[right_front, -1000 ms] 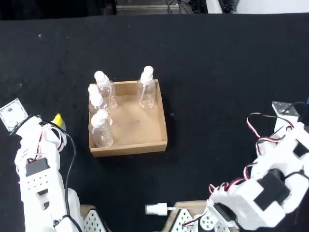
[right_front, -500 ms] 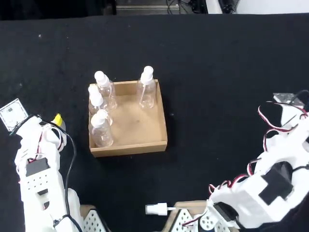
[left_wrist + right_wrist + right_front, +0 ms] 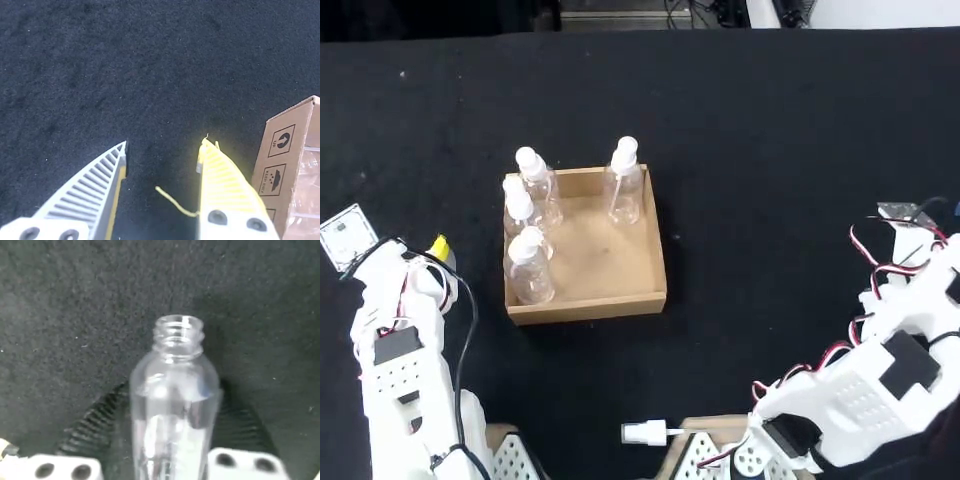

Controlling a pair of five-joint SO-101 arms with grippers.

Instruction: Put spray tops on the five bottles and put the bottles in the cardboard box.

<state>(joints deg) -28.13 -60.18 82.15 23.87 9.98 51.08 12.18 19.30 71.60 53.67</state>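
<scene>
Your right gripper (image 3: 172,412) is clamped round the fifth bottle (image 3: 176,385), whose neck is bare. Over the last second the right arm (image 3: 890,385) has swung about at the lower right of the high view, carrying that bottle with it. The loose spray top (image 3: 645,432) has stayed at bottom centre, so capping likely comes next. Your left gripper (image 3: 162,150) stands open and empty beside the cardboard box (image 3: 620,298), where four capped bottles (image 3: 532,268) stand.
</scene>
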